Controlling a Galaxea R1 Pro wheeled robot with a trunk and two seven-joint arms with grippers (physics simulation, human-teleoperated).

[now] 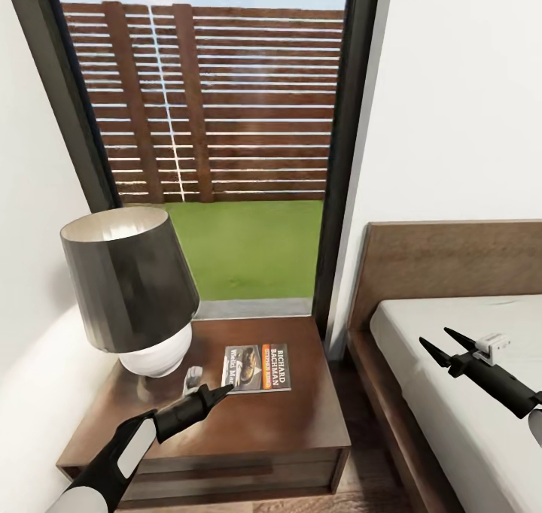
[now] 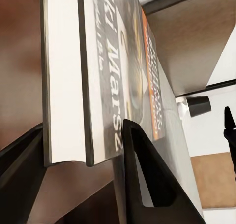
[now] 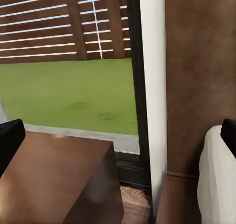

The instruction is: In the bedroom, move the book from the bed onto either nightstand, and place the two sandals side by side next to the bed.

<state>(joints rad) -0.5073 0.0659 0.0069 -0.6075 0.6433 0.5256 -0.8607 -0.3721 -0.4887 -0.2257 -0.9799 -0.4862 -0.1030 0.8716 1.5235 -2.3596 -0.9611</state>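
The book is held flat above the dark-brown nightstand, cover up, with "RICHARD BACHMAN" legible. My left gripper is at the book's near-left edge. In the left wrist view its two fingers press on either side of the book, so it is shut on the book. To the right is the bed, with its grey mattress and brown headboard. My right gripper hovers open over the mattress with nothing between its fingers. The blue sandals are out of view.
A lamp with a dark shade and a white base stands on the nightstand's left half, close to my left arm. A tall window behind it shows grass and a slatted fence. A narrow strip of wood floor separates nightstand and bed.
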